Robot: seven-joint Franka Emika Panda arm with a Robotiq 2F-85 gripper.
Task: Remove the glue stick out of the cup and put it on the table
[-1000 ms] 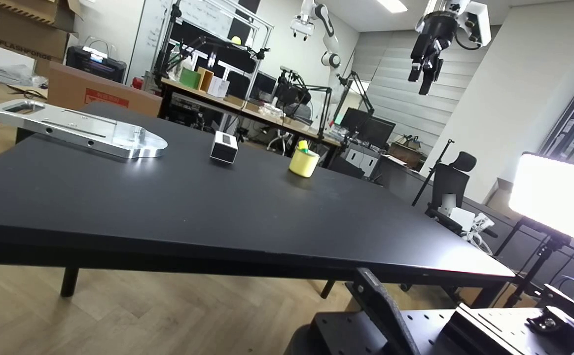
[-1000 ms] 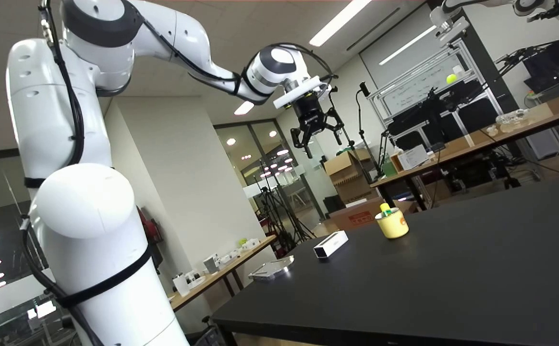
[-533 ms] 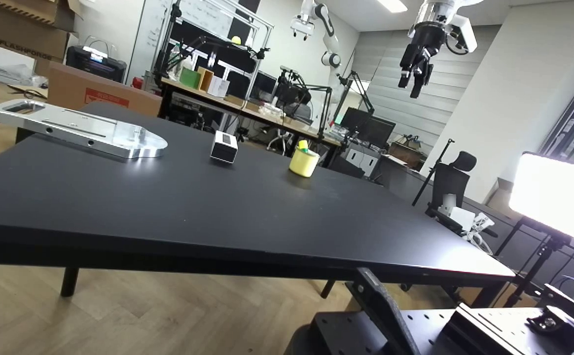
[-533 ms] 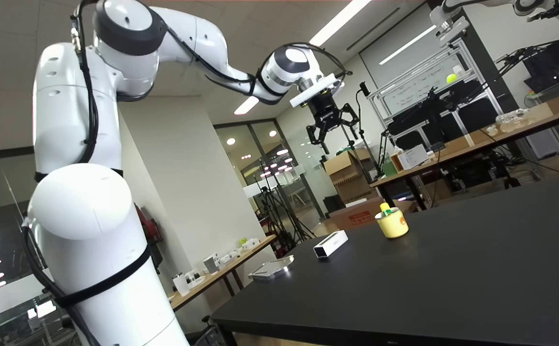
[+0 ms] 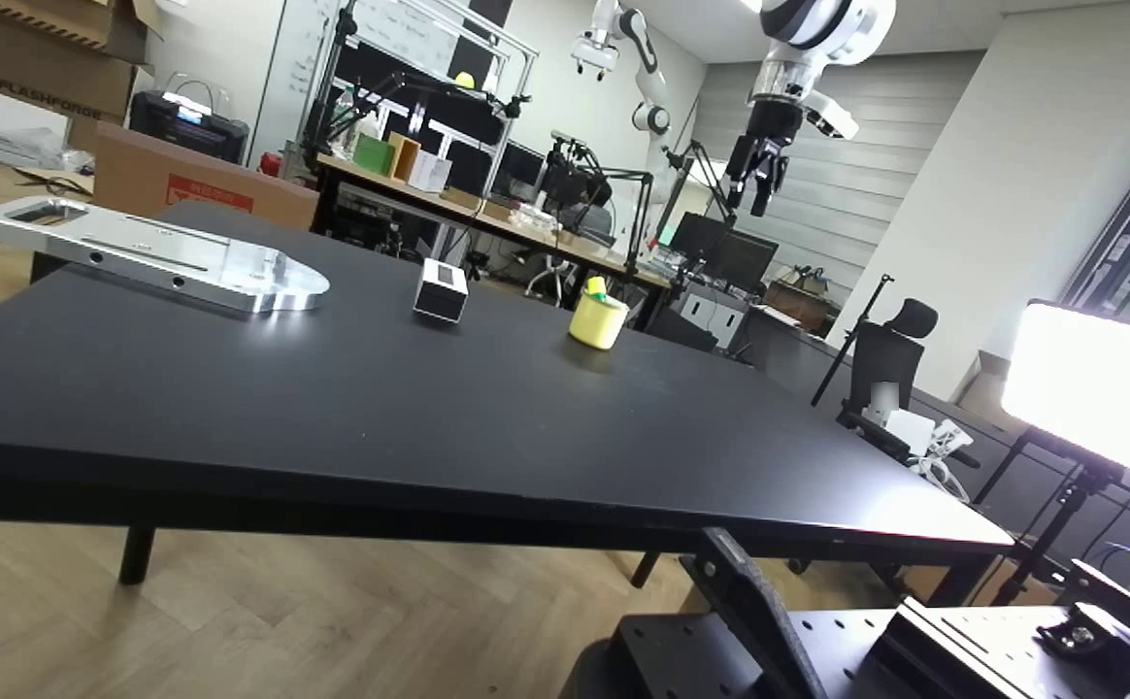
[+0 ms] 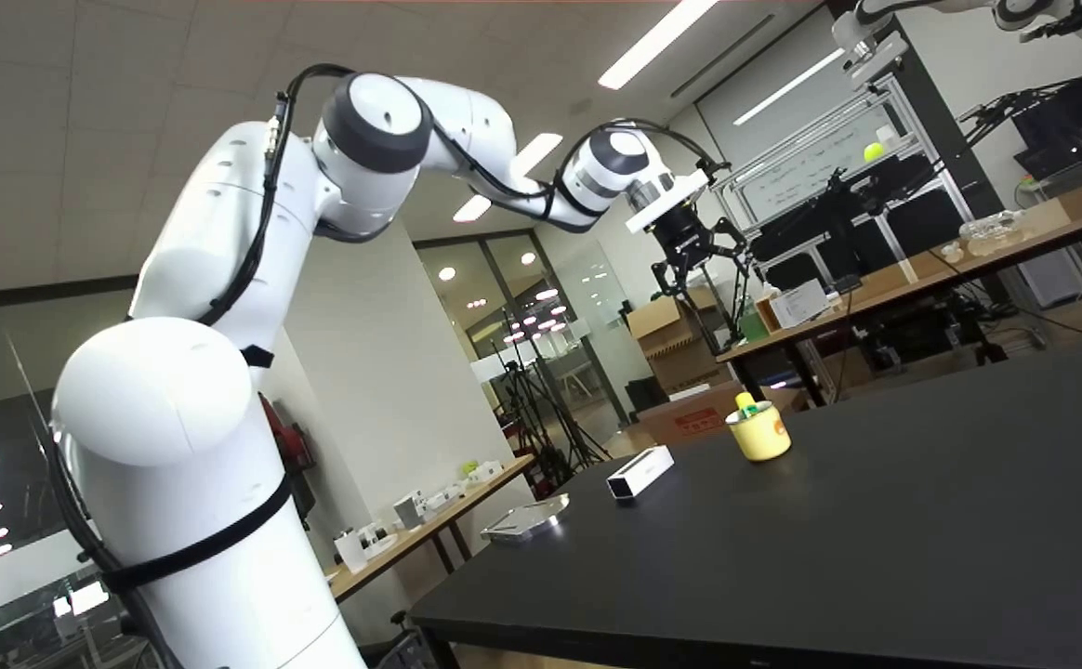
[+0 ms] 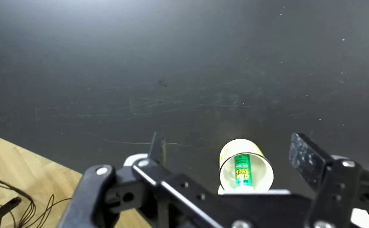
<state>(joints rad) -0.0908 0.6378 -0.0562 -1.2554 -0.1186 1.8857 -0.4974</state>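
Yellow cup (image 6: 763,439) upright on table (image 6: 820,557); glue stick (image 7: 243,170) inside, protruding.

Robotiq gripper (image 5: 747,207) stands lower than before, farther from the right corner of the table (image 5: 410,408) in an exterior view; Panda arm (image 6: 197,232) leans further forward.

The green-and-yellow cylindrical glue stick (image 7: 243,171) is in the yellow round cup (image 5: 596,325), its top end above the rim; the cup stands on the flat black counter (image 5: 410,417). In both exterior views the white oblong box (image 6: 643,469) lies left of the cup, between it and the flat silver metal plate (image 5: 157,248), whose left end juts past the counter's edge. Behind the counter are a brown cardboard carton (image 5: 133,175) and a long wood-topped bench (image 6: 950,271).
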